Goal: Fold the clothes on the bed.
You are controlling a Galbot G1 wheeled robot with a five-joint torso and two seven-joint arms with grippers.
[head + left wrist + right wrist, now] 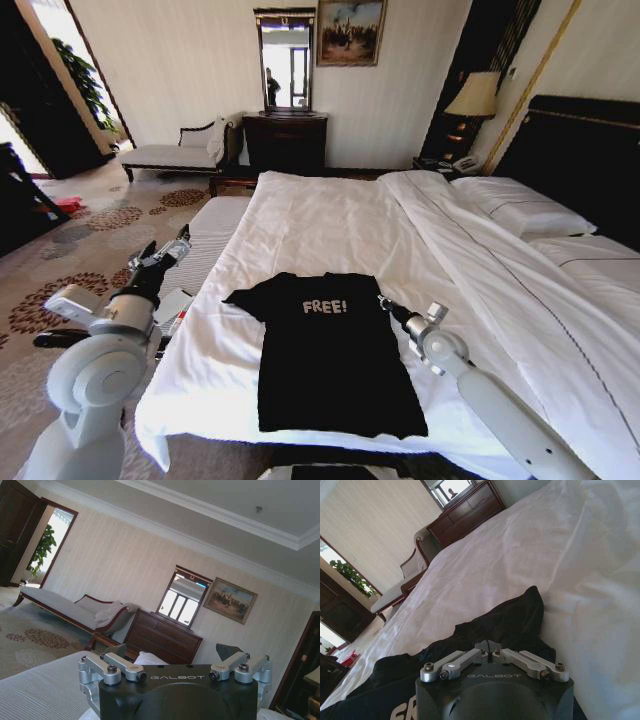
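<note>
Black cotton is lying flat near the foot edge of the bed (330, 215): the T-shirt (335, 365) is spreading chest-up with its white "FREE!" lettering (325, 306) facing me, collar pointing toward the bed's far side and hem reaching close to the near side edge. I am seeing one sleeve fanned out toward the bed's left edge, while the other sleeve is sitting bunched under my right tool (385, 303). I am reading that right tool as closed, its fingers (489, 645) drawn together and pinching the dark sleeve fabric, right where the shirt is meeting the folded edge of the white duvet (500, 290). My left tool (165, 252) is hanging off the bed's left edge, above the pale bench (215, 235), well apart from the shirt; its fingers (232, 652) are standing spread with nothing between them. I am seeing the duvet covering the right side of the bed, beside the pillows (520, 210).
</note>
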